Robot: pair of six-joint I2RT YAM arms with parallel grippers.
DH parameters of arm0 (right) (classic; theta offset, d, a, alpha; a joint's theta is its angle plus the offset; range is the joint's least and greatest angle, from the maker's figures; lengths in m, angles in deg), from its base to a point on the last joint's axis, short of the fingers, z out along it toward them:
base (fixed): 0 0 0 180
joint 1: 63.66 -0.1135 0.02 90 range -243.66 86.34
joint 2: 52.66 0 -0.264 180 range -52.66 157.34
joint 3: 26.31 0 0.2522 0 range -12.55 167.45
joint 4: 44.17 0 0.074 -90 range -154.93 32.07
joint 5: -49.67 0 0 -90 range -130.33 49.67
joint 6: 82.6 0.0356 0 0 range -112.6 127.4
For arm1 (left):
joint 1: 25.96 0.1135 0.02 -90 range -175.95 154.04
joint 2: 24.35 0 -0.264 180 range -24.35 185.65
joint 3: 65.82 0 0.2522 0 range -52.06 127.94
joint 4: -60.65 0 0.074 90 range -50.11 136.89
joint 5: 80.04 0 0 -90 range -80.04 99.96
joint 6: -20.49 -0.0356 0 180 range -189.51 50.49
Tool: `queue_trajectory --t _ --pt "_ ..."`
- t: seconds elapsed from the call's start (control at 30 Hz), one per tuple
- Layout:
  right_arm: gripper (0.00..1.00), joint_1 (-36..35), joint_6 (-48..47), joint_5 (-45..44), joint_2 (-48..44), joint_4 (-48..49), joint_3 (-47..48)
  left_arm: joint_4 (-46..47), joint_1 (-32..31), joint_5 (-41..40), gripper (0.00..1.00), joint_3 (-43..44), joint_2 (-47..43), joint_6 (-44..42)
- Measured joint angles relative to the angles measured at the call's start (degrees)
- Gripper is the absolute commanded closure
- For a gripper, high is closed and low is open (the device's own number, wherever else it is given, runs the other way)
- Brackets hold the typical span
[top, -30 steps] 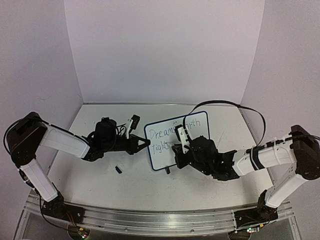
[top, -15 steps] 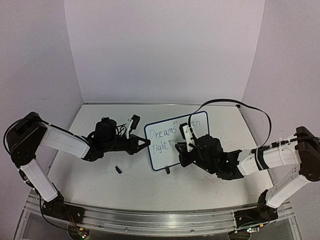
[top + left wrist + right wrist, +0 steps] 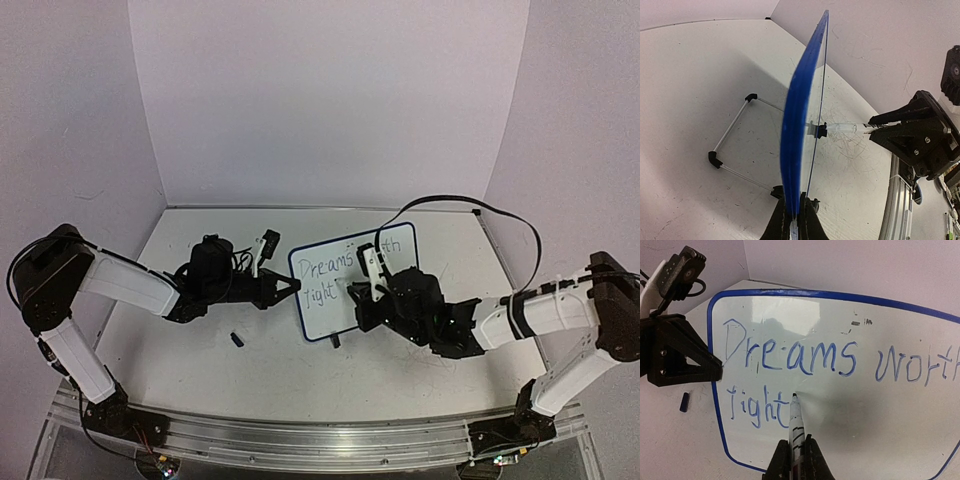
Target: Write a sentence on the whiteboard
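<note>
Clamping the upright whiteboard (image 3: 320, 320) by its left rim mid-table, the left gripper (image 3: 293, 287) has stayed put. The right gripper (image 3: 795, 462), closed on a marker (image 3: 796, 430), has edged rightward. The sentence (image 3: 790, 360) ends at "fight", so "ing for" likely remains.

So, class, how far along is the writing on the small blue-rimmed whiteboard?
Done: the blue handwriting reads "Dreams worth", then "fight" below. In hand: the left hand clamps the small blue-rimmed whiteboard; the right hand holds a white marker pen, tip just after "fight". Left: the second line looks unfinished, with bare board beyond.
</note>
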Motion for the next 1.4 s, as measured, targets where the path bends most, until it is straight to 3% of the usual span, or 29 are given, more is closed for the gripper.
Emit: queue_trajectory --t 1.4 --pt "1.0 0.0 1.1 0.0 1.0 -1.1 -0.1 -0.1 0.0 0.0 1.0 0.0 0.0 0.0"
